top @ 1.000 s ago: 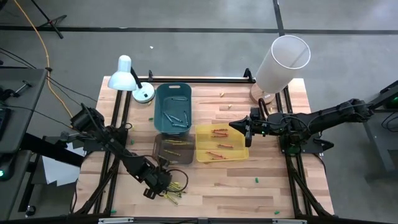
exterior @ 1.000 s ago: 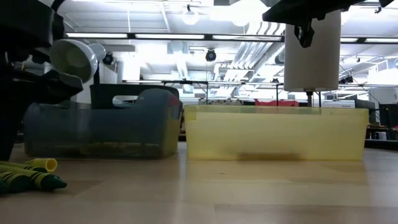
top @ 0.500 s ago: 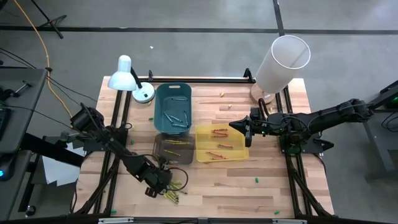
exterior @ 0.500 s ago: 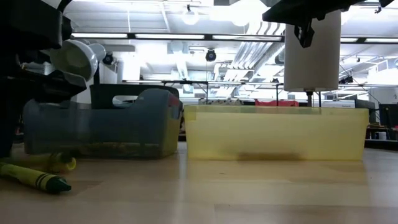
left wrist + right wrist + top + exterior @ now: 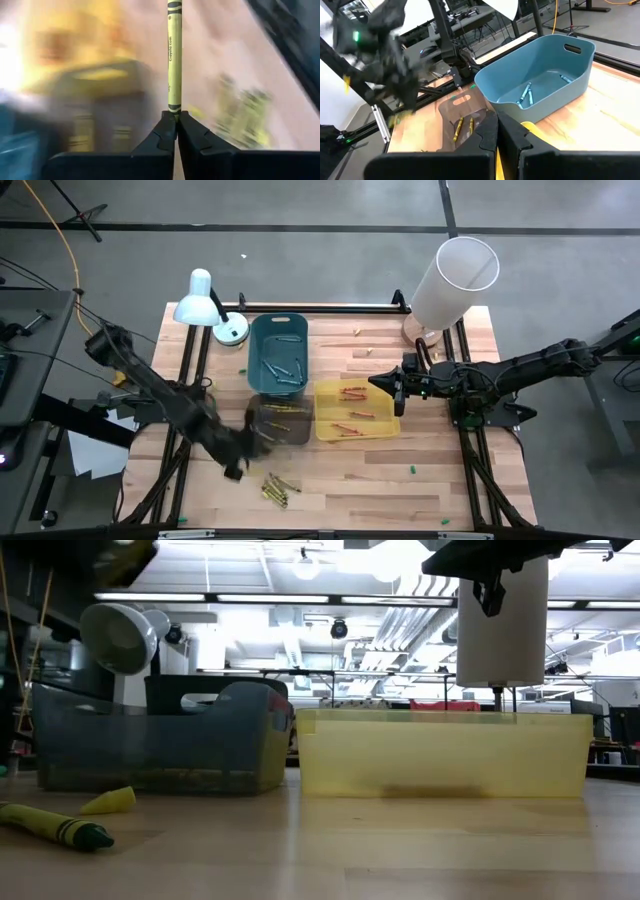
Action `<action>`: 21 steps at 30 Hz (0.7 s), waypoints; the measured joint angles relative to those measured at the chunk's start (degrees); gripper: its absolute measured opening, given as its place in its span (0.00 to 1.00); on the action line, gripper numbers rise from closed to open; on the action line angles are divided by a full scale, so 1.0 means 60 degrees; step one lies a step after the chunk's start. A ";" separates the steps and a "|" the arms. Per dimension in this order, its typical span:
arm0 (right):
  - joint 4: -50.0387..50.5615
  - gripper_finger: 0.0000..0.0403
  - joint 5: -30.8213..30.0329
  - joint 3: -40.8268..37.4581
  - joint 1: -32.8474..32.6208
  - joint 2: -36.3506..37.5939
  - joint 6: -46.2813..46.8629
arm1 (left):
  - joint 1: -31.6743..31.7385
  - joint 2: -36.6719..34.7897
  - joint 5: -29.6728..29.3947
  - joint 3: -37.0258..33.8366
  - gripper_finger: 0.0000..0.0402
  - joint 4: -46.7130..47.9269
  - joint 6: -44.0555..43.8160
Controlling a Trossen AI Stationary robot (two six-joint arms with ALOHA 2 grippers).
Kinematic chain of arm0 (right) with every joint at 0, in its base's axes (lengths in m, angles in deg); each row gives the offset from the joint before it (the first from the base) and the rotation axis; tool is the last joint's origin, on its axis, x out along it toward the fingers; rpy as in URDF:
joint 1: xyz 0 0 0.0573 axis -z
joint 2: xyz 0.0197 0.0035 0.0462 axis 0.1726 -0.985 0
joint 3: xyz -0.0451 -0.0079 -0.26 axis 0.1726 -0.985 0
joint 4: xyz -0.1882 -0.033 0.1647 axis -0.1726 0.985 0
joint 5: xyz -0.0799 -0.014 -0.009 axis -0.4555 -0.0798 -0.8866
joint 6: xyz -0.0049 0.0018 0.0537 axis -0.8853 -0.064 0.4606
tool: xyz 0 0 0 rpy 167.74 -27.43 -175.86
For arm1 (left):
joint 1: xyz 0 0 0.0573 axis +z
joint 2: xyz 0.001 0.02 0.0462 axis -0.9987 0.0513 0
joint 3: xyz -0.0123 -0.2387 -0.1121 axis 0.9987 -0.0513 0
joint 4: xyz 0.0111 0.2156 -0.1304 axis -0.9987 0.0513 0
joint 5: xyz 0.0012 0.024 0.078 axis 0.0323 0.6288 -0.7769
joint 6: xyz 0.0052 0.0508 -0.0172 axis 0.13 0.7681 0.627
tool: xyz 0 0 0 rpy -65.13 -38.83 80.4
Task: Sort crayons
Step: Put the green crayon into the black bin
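From above, three bins are sitting together mid-surface: a blue bin (image 5: 277, 352) holding several blue crayons (image 5: 283, 372), a dark clear bin (image 5: 279, 418) with a few yellowish crayons, and a yellow bin (image 5: 357, 412) carrying about five orange crayons (image 5: 352, 392). A small cluster of loose crayons (image 5: 274, 488) is lying on the wooden surface (image 5: 440, 480) in front of the bins. The left claw (image 5: 243, 448) is blurring beside the dark bin; the right claw (image 5: 397, 392) is hovering over the yellow bin's edge.

At surface level, one green-tipped yellow crayon (image 5: 56, 825) and one yellow tip (image 5: 108, 801) are lying before the blue bin.

In the left wrist view, the fingers are pinching one yellow-green crayon (image 5: 174, 55) by its end.

In the right wrist view, that claw is pressing its fingers together, holding nothing, with two crayons in the dark bin beyond.
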 joint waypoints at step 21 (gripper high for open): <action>0.0237 0.00 -0.0059 0.0000 0.0002 0.0000 -0.0002 | 0.4286 0.1997 0.2135 0.0005 0.00 0.2264 0.3076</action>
